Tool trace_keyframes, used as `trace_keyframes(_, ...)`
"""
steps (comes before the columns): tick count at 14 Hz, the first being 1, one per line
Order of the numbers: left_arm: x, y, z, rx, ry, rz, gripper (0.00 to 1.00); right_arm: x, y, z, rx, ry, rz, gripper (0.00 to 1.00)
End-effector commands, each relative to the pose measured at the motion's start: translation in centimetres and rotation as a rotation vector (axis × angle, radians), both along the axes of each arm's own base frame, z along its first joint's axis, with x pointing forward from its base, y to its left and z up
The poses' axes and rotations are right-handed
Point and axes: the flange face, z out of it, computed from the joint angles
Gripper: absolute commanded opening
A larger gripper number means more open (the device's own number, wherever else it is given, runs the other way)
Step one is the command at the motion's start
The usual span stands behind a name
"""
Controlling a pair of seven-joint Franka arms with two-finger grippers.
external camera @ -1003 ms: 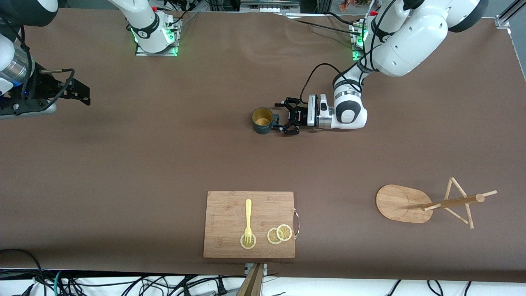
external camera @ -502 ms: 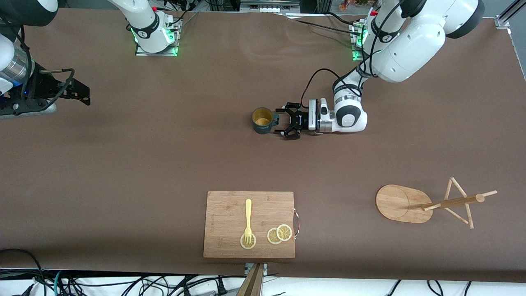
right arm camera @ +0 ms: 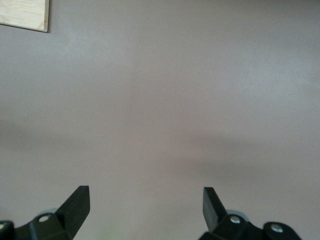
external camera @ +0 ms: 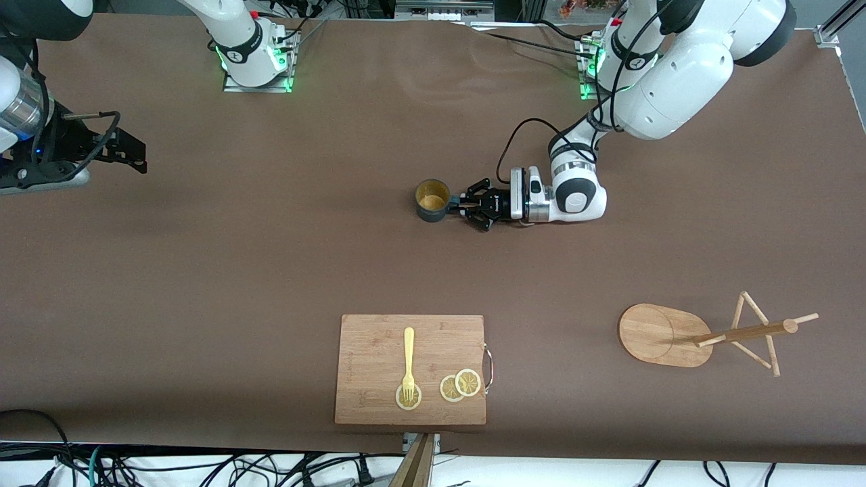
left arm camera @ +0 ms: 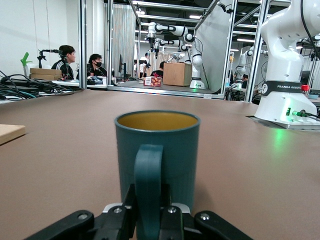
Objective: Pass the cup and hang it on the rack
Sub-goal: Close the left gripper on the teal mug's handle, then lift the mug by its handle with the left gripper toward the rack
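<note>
Pincer, left [external camera: 464, 203]: pinching the smooth teal-blue cup's [external camera: 431, 200] loop handle on the worktop.
Pincer, right [external camera: 132, 155]: waiting, spread.
Remaining: lifting, passing, hanging on the wooden peg rack [external camera: 683, 335].

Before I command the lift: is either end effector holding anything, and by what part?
The left end effector is shut on the cup by its handle. The right end effector is open, holding nothing.

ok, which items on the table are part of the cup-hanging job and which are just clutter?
Job:
- cup, upright mid-table, handle clamped by the left pincer
- rack, near the left arm's end
- right pincer, open, waiting over bare table

Clutter:
- cutting board
- fork on it
- lemon slices on it
</note>
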Motion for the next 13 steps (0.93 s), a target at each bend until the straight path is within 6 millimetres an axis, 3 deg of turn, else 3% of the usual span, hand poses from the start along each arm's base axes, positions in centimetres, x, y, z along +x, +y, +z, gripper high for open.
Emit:
trace_keyframes(1, -0.6, 0.2, -0.7, -0.006, -0.343, 0.016, 0.00, 0.3, 0.3, 0.5, -0.011, -0.009, -0.007, 1.00)
trace_keyframes(3, 0.0, 1.0, 0.4, -0.003, -0.319, 0.032, 0.00, 0.3, 0.3, 0.5, -0.011, -0.009, -0.007, 1.00)
trace_keyframes(5, 1.4, 3.8, 3.0, 0.015, -0.285, 0.047, 0.00, 0.3, 0.3, 0.5, -0.011, -0.009, -0.007, 1.00)
trace_keyframes(8, 4.4, 10.1, 9.7, 0.072, -0.283, 0.060, 0.00, 0.3, 0.3, 0.5, -0.011, -0.010, -0.007, 1.00)
trace_keyframes(13, 6.0, 22.4, 16.5, 0.194, -0.090, 0.140, 0.00, 0.3, 0.3, 0.5, -0.011, -0.012, -0.007, 1.00)
